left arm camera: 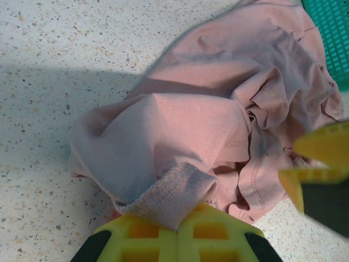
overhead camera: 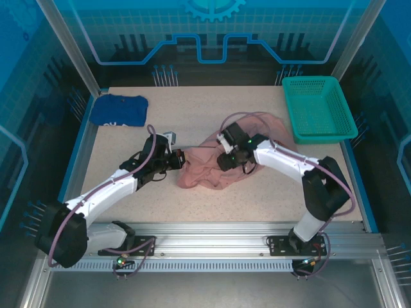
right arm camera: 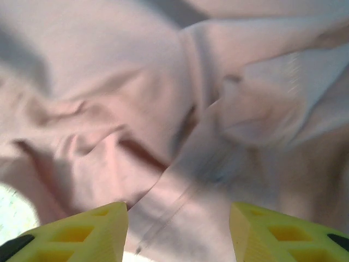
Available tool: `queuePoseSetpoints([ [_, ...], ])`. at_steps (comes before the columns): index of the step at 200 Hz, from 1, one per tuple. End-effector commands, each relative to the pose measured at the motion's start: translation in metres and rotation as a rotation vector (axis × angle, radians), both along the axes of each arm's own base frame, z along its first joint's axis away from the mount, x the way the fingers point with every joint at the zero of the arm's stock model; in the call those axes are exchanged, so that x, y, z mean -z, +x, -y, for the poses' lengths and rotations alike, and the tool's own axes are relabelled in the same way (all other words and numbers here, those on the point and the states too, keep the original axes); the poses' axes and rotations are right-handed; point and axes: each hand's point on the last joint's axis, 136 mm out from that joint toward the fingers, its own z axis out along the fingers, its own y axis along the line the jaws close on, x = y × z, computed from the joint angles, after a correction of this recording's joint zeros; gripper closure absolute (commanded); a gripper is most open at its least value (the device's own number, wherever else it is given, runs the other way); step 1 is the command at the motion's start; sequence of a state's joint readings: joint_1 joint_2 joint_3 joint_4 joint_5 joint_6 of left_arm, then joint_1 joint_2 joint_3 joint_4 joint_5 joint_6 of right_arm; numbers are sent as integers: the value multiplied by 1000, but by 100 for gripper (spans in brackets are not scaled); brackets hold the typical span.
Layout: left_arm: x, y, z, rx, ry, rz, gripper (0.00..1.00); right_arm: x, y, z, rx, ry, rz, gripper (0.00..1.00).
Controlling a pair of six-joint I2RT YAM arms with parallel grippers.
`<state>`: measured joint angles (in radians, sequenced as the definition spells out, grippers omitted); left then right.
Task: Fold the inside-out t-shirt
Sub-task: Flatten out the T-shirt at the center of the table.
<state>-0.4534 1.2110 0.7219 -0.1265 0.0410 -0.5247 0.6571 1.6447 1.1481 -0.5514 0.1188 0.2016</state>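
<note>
The inside-out t-shirt lies crumpled in a dusty-pink heap at the middle of the table. My left gripper is at the heap's left edge, shut on a ribbed hem of the t-shirt, and its yellow fingers meet under the cloth. My right gripper is over the middle of the heap, jaws apart, with folds of the t-shirt lying between and beyond its yellow fingertips. The right gripper's fingers also show at the right of the left wrist view.
A dark blue folded garment lies at the table's back left. A green basket stands at the back right, close to the heap. The speckled table has bare room behind and in front of the t-shirt.
</note>
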Motion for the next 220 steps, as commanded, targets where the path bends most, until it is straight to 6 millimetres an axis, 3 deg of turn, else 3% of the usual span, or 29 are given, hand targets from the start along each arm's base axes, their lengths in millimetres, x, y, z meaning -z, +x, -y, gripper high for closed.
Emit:
queuePoseSetpoints([
  [1,2,4,-2,-9,7,10,100,16,2,12,71,-75,50,47],
  [79,2,4,-2,-3,12,13,100,38,35,3,85,-133,86,48],
  [109,1,2,-4,-5,14,19,100,41,43,12,93,-179,93,59],
  [149,3,2,-5,-8,20,19,100,34,40,16,90,-174,92,74],
  [193,2,3,-6,-9,25,24,100,32,29,24,91,-153,66,71],
  [220,2,3,-6,-12,26,23,100,35,27,29,101,-145,48,75],
])
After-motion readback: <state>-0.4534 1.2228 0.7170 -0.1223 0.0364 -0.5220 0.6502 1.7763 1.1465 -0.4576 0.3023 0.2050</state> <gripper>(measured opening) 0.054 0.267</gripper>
